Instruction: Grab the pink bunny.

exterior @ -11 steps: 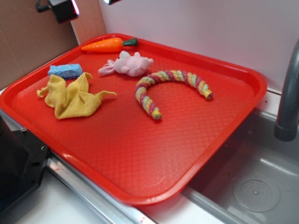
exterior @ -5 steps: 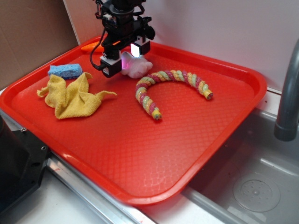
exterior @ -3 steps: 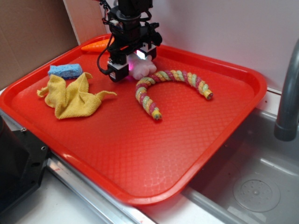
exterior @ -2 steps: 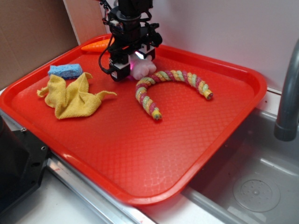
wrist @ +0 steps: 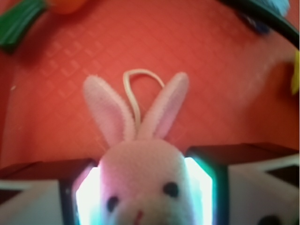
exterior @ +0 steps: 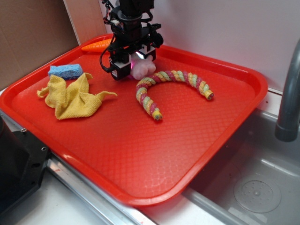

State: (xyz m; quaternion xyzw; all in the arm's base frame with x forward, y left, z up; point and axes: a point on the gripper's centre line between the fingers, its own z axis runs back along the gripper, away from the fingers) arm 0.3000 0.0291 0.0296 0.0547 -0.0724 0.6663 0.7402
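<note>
The pink bunny (exterior: pixel 143 70) lies at the back of the red tray (exterior: pixel 140 150), mostly hidden under my gripper (exterior: pixel 136 63) in the exterior view. In the wrist view the bunny (wrist: pixel 140 164) faces the camera with its two ears spread over the tray. My gripper (wrist: pixel 143 197) stands down on the tray around its head. The lit pads (wrist: pixel 86 197) press against both sides of the head, so the gripper is shut on the bunny, which still rests on the tray.
An orange carrot (exterior: pixel 96 46) lies behind the gripper. A curved pink-yellow-green rope toy (exterior: pixel 171 79) lies just right of the bunny. A yellow cloth (exterior: pixel 72 96) and a blue sponge (exterior: pixel 64 71) lie at the left. A sink (exterior: pixel 253 187) and faucet (exterior: pixel 288 93) are at the right.
My gripper came in from the upper left, dropped over the bunny and sank to the tray. Its fingers drew in against the bunny's head. In the last half second the gripper closed on the bunny, and it is still moving.
</note>
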